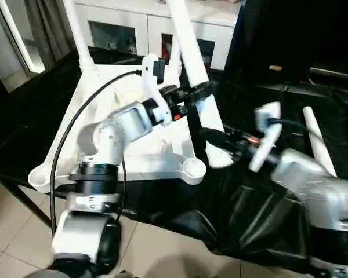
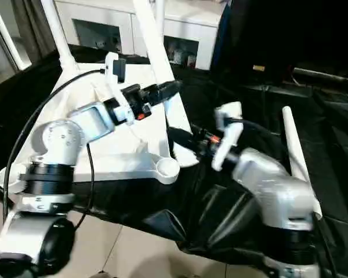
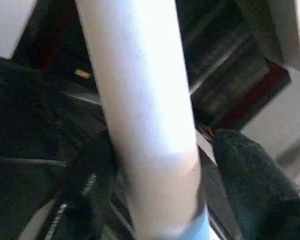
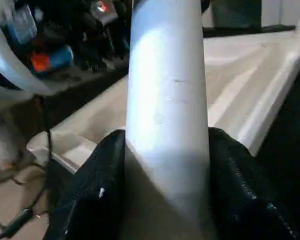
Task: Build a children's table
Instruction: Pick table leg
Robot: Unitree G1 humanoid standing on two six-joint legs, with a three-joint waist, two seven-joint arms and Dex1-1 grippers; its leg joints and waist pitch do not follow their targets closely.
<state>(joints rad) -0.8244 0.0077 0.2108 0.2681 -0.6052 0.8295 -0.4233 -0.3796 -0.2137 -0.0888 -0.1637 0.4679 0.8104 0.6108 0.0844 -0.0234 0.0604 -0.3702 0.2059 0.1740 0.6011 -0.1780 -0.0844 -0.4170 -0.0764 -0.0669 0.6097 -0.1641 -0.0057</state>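
Note:
The children's table top [image 1: 162, 165] lies upside down on a black-draped surface, with a free round socket [image 1: 194, 168] at its near right corner. One white leg [image 1: 75, 29] stands in the far left corner. A second leg [image 1: 185, 40] slants down over the top's right edge. My right gripper [image 1: 211, 139] is shut on that leg's lower end, with black fingers [image 4: 90, 200] pressed to both sides of the leg [image 4: 167, 100]. Higher up, my left gripper [image 1: 200, 92] straddles the leg [image 3: 140, 100], open, one finger [image 3: 250, 180] a little off it.
Another loose white leg [image 1: 319, 145] lies on the black cloth [image 1: 220, 202] to the right. A white cabinet with glass doors [image 1: 127, 29] stands behind. A black cable [image 1: 75, 127] arcs over my left arm. Tile floor [image 1: 11, 243] lies below the near edge.

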